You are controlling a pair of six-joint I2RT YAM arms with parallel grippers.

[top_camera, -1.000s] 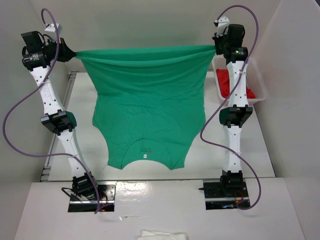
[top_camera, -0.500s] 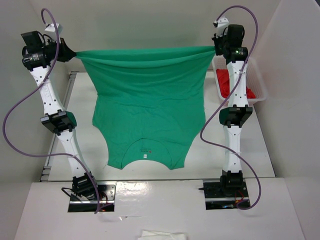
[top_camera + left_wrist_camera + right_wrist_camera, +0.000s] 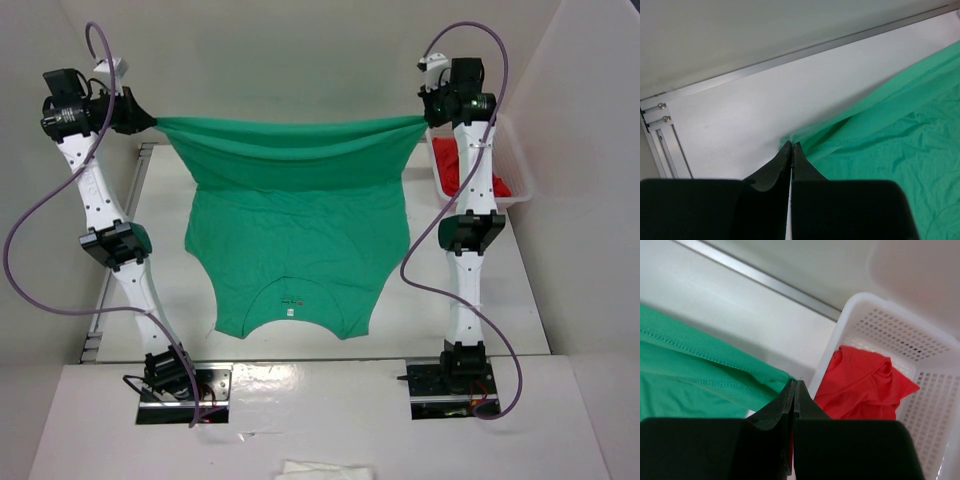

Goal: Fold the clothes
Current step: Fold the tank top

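- The T-shirt (image 3: 300,250) is thin, soft emerald-green fabric with a stitched hem. In the right wrist view the hem's double row of stitching is plain to see.
- The table (image 3: 160,250) is smooth, matt white, with an aluminium rail (image 3: 790,55) along its far edge.
- A white perforated plastic basket (image 3: 522,175) stands at the far right and holds a crumpled red garment (image 3: 448,165).
- The left gripper (image 3: 150,120) has its black, tapered fingers pressed together on the hem's left corner.
- The right gripper (image 3: 425,118) is likewise clamped on the hem's right corner, just beside the basket.
- Compared with a second ago, the held hem sits lower in the top view. A darker band of hanging fabric now shows beneath it, with a distinct lower edge across the shirt.
- The hem is stretched between the two arms above the far part of the table, sagging slightly in the middle.
- The rest of the shirt lies flat on the table, with the collar toward the arm bases.
- A small white neck label (image 3: 291,306) shows at the collar.
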